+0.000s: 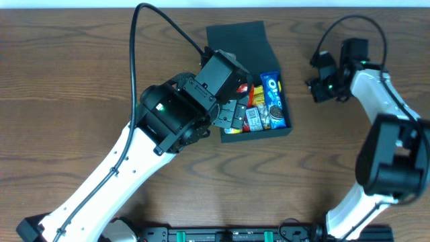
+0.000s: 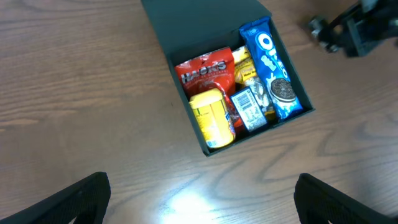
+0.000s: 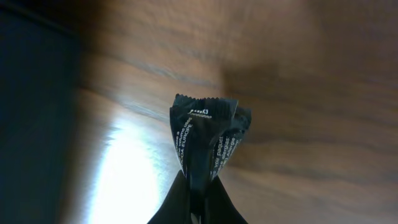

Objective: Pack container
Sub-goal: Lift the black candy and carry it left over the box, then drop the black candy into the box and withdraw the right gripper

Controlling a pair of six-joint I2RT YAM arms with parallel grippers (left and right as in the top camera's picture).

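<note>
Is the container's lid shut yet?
No, the container stands open, with the Oreo packet visible inside it.

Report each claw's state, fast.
Left claw: open, holding nothing.
Right claw: closed on a small black crinkled plastic wrapper.

My left arm [image 1: 101,175] is a long, smooth white shell that ends in a round black joint housing [image 1: 168,121] with a small green light [image 1: 160,106] set into it. A thin black cable [image 1: 132,60] runs from there to my boxy black wrist block [image 1: 222,70]. My left end effector [image 2: 202,180] has two matte black fingers [image 2: 74,199] with rounded edges. My right arm [image 1: 379,87] is white-shelled too, with a bulky black elbow joint [image 1: 393,158], a green indicator lamp [image 1: 330,86] and a looping black wire [image 1: 349,19]. My right end effector [image 3: 196,208] is black as well, narrowing toward its end.
</note>
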